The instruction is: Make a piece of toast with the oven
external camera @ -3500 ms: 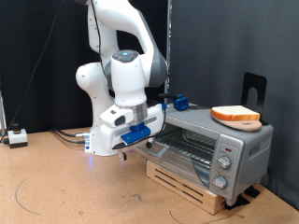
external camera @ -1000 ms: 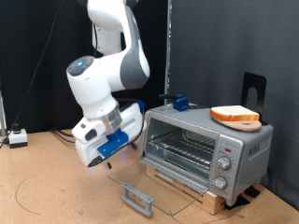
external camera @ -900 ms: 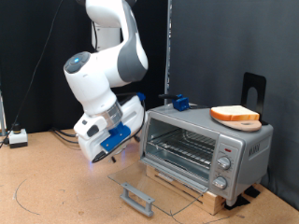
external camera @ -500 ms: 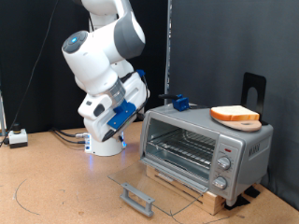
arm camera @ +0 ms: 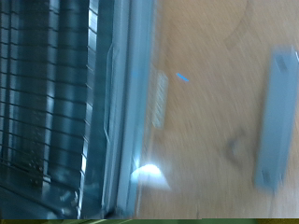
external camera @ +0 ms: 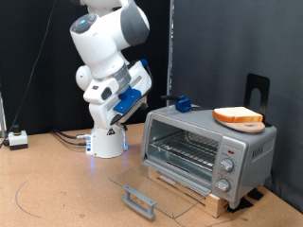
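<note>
Overhead, claw [external camera: 135, 88] hangs empty; oven [external camera: 208, 148] open; toast [external camera: 239, 116] atop.

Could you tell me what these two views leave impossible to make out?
- Gripper, exterior view: fingers too small to tell open or shut; absent from the wrist view.
- Oven knob markings, exterior view: too small.
- Piece of toast underside: hidden by the plate beneath.
- Wrist view: motion-blurred.

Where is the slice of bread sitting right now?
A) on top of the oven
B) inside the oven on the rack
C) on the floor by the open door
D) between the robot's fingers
A: the piece of toast lies on the roof of the oven, whose glass door is folded down with the rack bare.
</note>
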Available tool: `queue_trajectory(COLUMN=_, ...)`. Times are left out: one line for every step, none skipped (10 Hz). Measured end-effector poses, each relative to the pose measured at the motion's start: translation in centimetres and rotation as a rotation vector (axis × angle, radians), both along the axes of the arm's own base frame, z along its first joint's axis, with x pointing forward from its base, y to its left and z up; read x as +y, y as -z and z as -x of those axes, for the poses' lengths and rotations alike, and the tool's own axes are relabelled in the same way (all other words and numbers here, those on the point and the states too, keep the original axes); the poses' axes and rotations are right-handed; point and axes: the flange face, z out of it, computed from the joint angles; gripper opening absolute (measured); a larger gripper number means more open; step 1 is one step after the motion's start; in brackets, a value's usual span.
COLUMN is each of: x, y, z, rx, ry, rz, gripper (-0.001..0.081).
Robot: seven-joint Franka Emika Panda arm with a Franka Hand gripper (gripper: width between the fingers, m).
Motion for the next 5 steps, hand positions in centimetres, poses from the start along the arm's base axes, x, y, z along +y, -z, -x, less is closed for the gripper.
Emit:
queue_trajectory(x=1.4, y=-1.0, z=-0.1, rx=-0.075, ry=-0.093, rz=-0.044, gripper=0.0809)
queue_trajectory(x=2.6, y=-1.9, z=0.1, rx=-0.131, ry=-0.181, rz=-0.089, gripper=0.0809)
queue_trajectory(x=3.9, y=-2.8, z=0.3, rx=-0.174, ry=-0.255, rz=-0.130, gripper=0.0809)
queue_trajectory(x=5.0, y=-3.7, z=0.7, rx=-0.219, ry=-0.341, rz=-0.154, gripper=0.0809)
queue_trajectory(x=6.2, y=-4.5, z=1.2, rx=-0.270, ry=-0.453, rz=-0.176, gripper=0.0809)
